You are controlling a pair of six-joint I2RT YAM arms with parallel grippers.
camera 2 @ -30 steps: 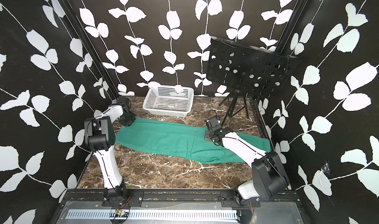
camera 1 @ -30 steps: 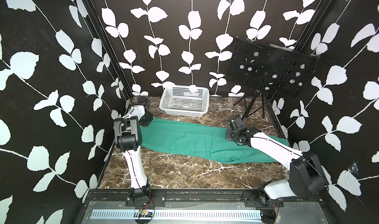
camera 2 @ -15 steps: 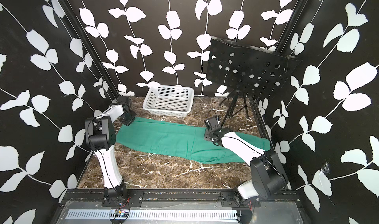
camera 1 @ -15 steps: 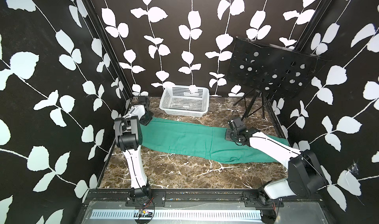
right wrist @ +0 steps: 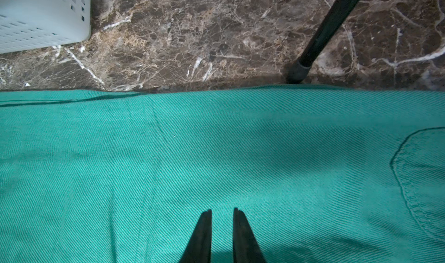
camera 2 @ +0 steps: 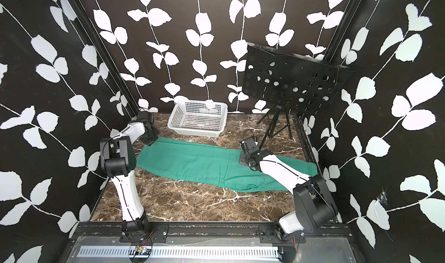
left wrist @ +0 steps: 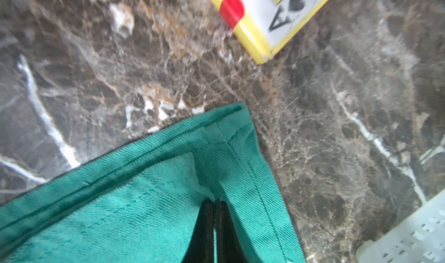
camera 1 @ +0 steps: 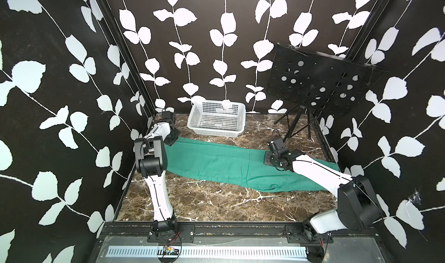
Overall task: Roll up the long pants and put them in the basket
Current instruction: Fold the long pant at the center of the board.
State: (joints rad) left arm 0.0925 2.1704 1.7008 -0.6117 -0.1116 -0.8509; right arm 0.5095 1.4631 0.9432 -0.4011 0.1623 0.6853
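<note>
Yellow card box (left wrist: 265, 16) near long pants (left wrist: 120, 201), left-wrist view only

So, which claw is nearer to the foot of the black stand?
Right. The right claw is over the pants, just short of the stand's foot beyond their edge. The left claw pinches the pants' corner at the table's other side.
</note>
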